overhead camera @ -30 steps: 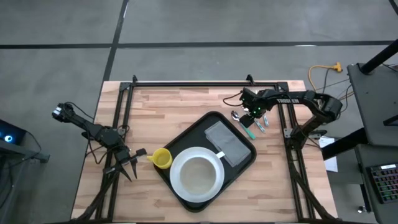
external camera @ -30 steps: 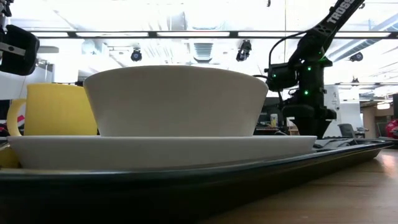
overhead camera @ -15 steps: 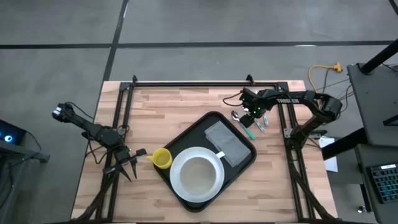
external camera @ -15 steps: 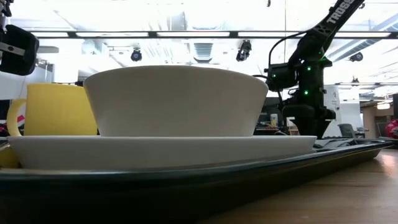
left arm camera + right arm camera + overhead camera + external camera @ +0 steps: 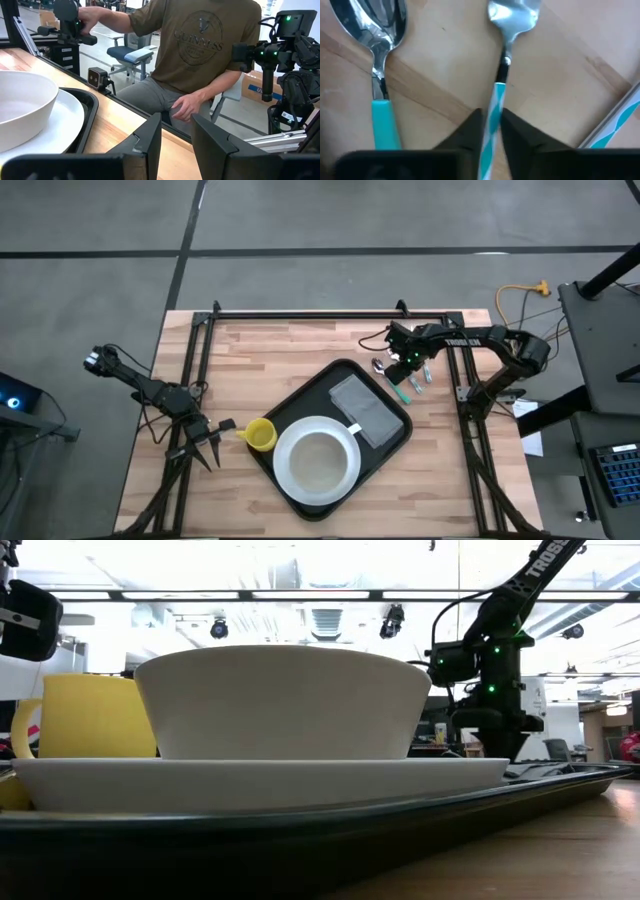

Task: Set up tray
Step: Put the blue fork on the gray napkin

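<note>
The black tray (image 5: 300, 415) lies mid-table and carries a white plate (image 5: 345, 435) with a bowl (image 5: 316, 462) and a grey napkin (image 5: 362, 406). A yellow cup (image 5: 260, 435) stands on the tray's left corner. Right of the tray's far corner lie a teal-handled spoon (image 5: 382, 65), a fork-like utensil with a teal-and-white striped handle (image 5: 512, 15) and another striped handle (image 5: 615, 122). My right gripper (image 5: 405, 363) is down over them, shut on the striped handle. My left gripper (image 5: 205, 448) waits open near the table's left, by the cup. My right gripper pinches the striped handle (image 5: 494, 97) of the utensil between its two fingers, a little behind the metal neck. The fingers come from above, pointing down, one on each side of the handle. The utensil lies flat on the wood.
A black frame rail (image 5: 330, 313) runs along the table's far edge, with side rails left and right. In the left wrist view a seated person (image 5: 200, 45) is beyond the table. Bare wood (image 5: 250, 360) shows far left of the tray.
</note>
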